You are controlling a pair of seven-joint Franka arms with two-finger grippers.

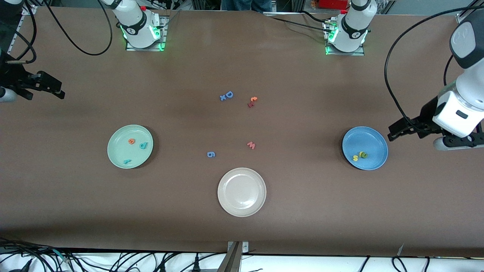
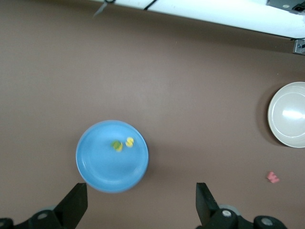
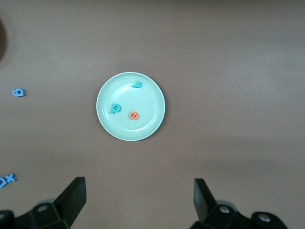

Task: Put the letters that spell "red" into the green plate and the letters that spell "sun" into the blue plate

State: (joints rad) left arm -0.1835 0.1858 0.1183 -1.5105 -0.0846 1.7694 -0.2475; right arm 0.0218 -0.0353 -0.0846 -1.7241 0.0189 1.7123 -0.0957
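In the green plate (image 1: 113,151): red letters (image 1: 143,145). In the blue plate (image 1: 374,143): sun letters (image 1: 359,155). Left gripper (image 2: 138,202) and right gripper (image 3: 136,198) are held spread, empty.

Three plates, twelve foam letters.
One green plate (image 1: 113,151), one blue plate (image 1: 374,141), one beige-white plate (image 1: 242,209); three letters in green, three visible in blue, six loose.

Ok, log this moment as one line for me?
green plate: e, d, r in | blue plate: s, u, n seen | left gripper open above it | right gripper open, table's end
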